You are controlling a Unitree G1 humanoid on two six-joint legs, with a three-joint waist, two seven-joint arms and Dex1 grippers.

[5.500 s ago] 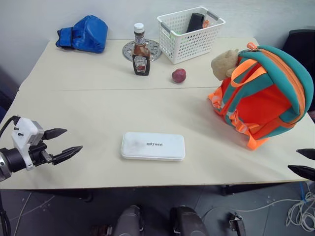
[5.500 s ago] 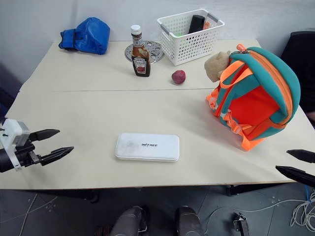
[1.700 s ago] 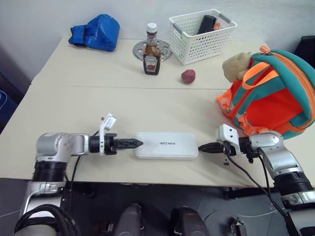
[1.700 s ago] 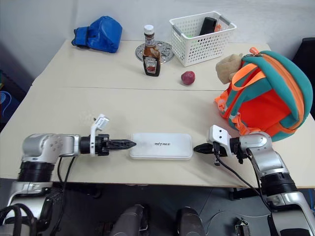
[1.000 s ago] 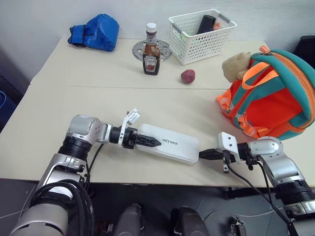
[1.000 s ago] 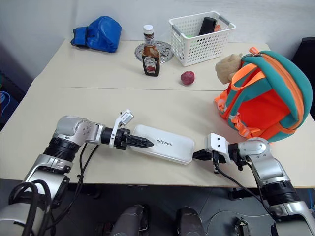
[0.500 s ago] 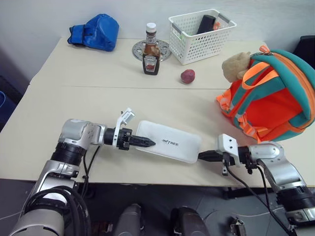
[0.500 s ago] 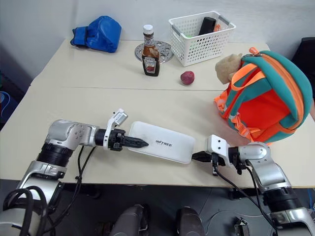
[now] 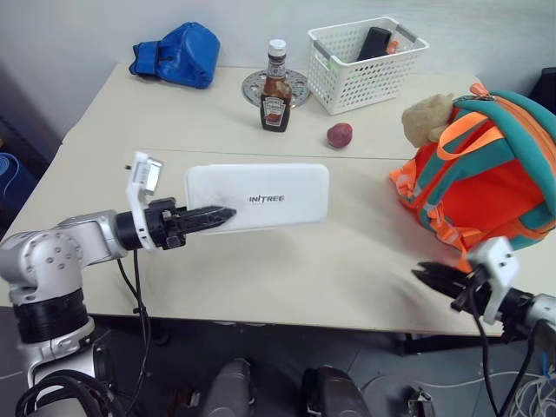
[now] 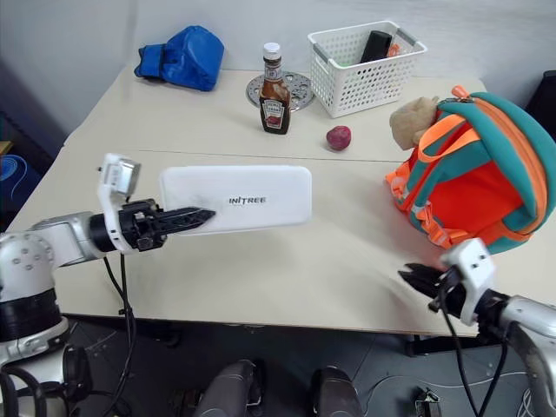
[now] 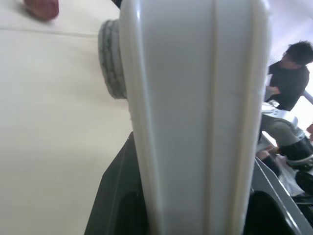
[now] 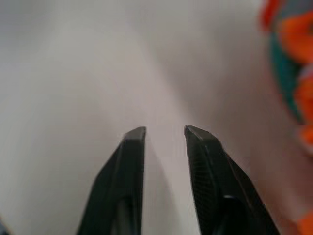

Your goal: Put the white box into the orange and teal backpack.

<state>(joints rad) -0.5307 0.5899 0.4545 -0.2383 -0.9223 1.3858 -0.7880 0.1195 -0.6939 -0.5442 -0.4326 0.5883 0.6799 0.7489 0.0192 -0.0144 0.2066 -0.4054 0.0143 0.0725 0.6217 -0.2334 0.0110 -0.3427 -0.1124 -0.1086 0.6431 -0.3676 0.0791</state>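
Observation:
The white box, a flat case with dark lettering, hangs level above the table's front middle. My left gripper is shut on its left end. In the left wrist view the box's edge runs upward between the black fingers. The orange and teal backpack stands at the table's right side, with a beige plush toy on its top left. My right gripper sits near the table's front right edge, below the backpack, and it is open. Nothing lies between its fingertips.
At the back of the table stand a ketchup bottle in front of a round metal disc, a white lattice basket and a blue boxing glove. A dark red round thing lies between bottle and backpack. A person shows far off.
My left gripper has lifted the white box off the table, up and to the left. My right gripper has drawn back from the box's right end toward the front right and opened.

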